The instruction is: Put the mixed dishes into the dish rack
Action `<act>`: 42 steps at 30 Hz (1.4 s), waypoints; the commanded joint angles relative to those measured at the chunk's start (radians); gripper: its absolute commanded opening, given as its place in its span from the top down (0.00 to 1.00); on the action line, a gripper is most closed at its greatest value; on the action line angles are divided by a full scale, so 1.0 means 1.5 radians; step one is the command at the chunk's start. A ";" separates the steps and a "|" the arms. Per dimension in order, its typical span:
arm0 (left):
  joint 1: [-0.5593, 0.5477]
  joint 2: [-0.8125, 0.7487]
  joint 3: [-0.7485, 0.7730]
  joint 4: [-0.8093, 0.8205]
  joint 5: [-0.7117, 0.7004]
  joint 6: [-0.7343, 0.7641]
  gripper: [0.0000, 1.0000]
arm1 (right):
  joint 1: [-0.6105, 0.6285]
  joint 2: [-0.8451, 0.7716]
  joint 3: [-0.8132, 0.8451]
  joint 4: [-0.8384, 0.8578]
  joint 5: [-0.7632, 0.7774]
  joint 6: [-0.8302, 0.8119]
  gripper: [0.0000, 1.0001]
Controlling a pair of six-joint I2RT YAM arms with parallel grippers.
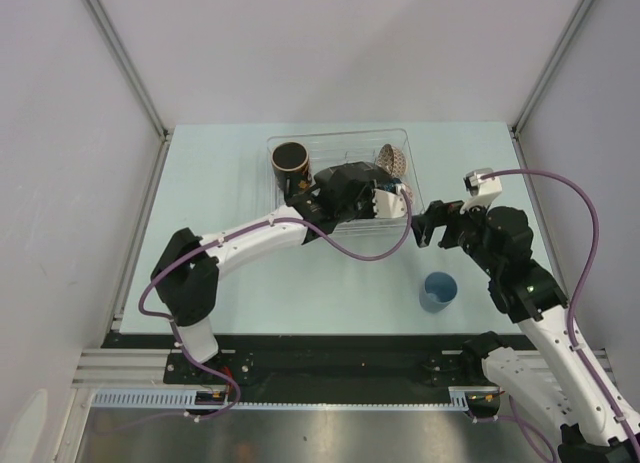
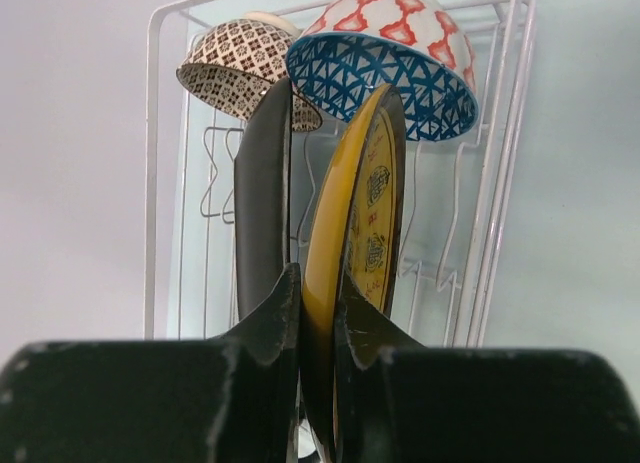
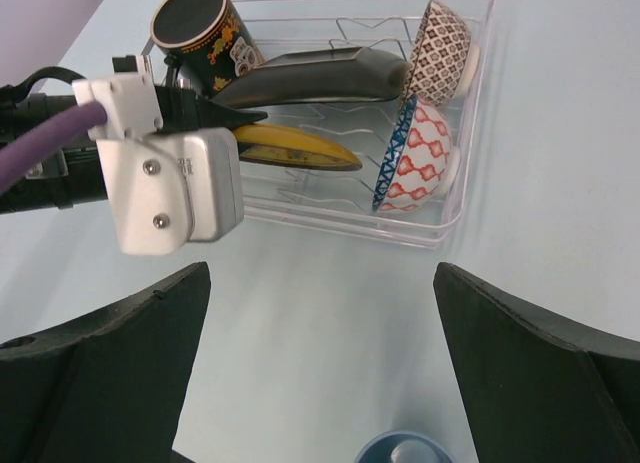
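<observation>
Left jaws: you hold the yellow-brown saucer [image 2: 365, 213] clamped, on edge in the dish rack [image 1: 330, 138] | right jaws: yours stand apart above the surface [image 1: 250, 273], near the light blue cup [image 1: 438, 290]

Pale blue-green table [image 1: 230, 283], plain matte top. Grey-white walls [image 1: 60, 133] on table's left, back and right sides. Two metal frame posts [image 1: 120, 58] slant up from table's back corners. Black strip [image 1: 340, 355] along table's near edge; white slotted duct [image 1: 330, 401] just nearer, then shiny metal plate [image 1: 330, 435].
</observation>
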 commanded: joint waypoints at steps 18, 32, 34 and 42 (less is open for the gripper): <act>0.002 0.079 0.077 0.021 -0.031 -0.041 1.00 | -0.008 -0.005 -0.018 0.026 -0.020 0.018 0.00; -0.006 0.108 0.064 0.002 -0.031 -0.031 0.80 | -0.023 -0.005 -0.022 0.030 -0.031 0.018 0.00; -0.008 0.110 0.061 0.005 -0.032 -0.024 0.70 | -0.022 -0.004 -0.021 0.029 -0.032 0.018 0.00; -0.010 0.099 0.086 -0.011 -0.039 -0.019 0.50 | -0.025 -0.014 -0.021 0.030 -0.030 0.021 0.00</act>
